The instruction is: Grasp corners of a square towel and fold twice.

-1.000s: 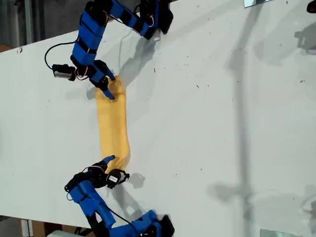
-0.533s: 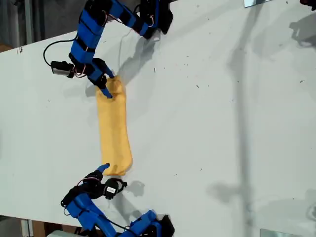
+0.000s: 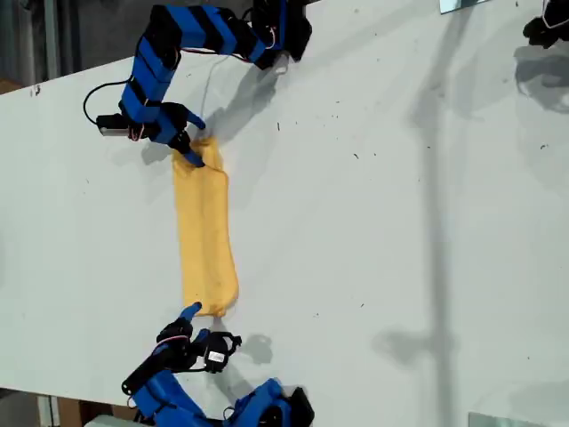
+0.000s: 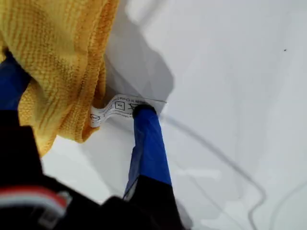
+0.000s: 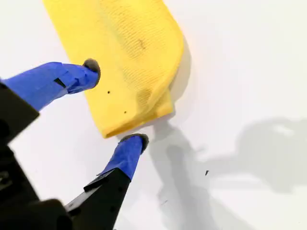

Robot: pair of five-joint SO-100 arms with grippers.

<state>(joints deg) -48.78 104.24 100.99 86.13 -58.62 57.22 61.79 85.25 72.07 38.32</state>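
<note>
White worktop (image 3: 373, 222) filled nearly the whole exterior view, lightly speckled with dark flecks and crossed by long grey shadows. Beyond its far edge, at the exterior view's top left, a strip of darker room showed. A dark object (image 3: 547, 27) sat at the top right corner of that view, too cut off to identify.

On the worktop lay the towel (image 3: 205, 233), folded into a long narrow yellow-orange band left of centre in the exterior view. My first pincer (image 4: 81, 96) was at the band's upper end, clenched on the bunched cloth; a white care label (image 4: 115, 109) stuck out beside one blue finger (image 4: 148, 143). A thin black cable (image 3: 93, 93) looped over the worktop near that arm.

My second pincer (image 5: 117, 103) sat at the band's lower end, released, with its jaws spread on either side of a rounded corner (image 5: 115, 128) of the cloth, the tips just beside the hem.
</note>
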